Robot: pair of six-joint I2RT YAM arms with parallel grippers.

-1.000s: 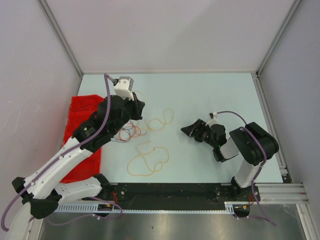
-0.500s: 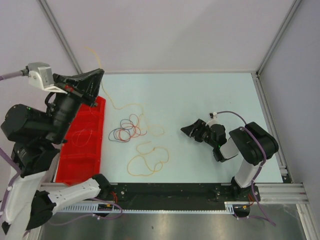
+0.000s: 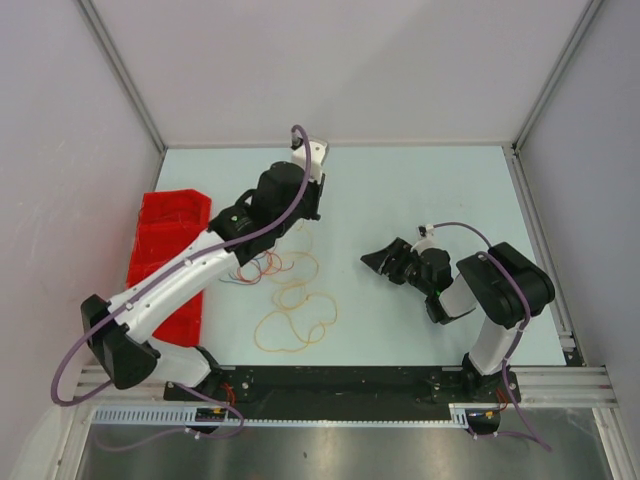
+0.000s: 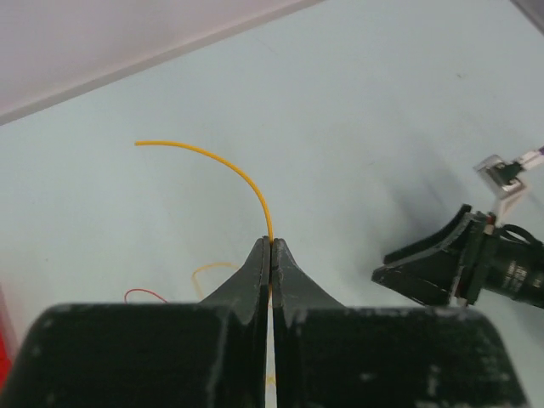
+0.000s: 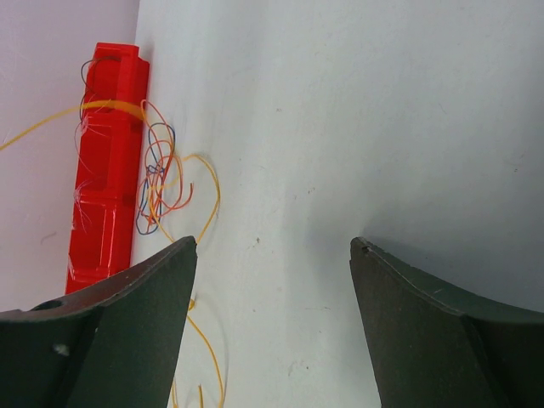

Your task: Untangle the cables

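The cables lie left of centre on the table. A tangle of red, blue and black cables (image 3: pixel 255 268) sits beside orange loops (image 3: pixel 296 318). My left gripper (image 3: pixel 303 212) hangs above the tangle's far side. In the left wrist view it (image 4: pixel 270 243) is shut on an orange cable (image 4: pixel 229 167), whose free end curls up and to the left. My right gripper (image 3: pixel 378 262) is open and empty, low over the table right of the cables. In the right wrist view its jaws (image 5: pixel 274 246) stand wide apart, facing the tangle (image 5: pixel 157 178).
A red tray (image 3: pixel 160 240) lies along the table's left side and also shows in the right wrist view (image 5: pixel 106 170). Grey walls and metal posts close the table on three sides. My right gripper shows in the left wrist view (image 4: pixel 450 263).
My left arm swung up and left over the red tray with the orange cable, then came back over the table's middle. The orange loops shifted. The right arm has not moved.
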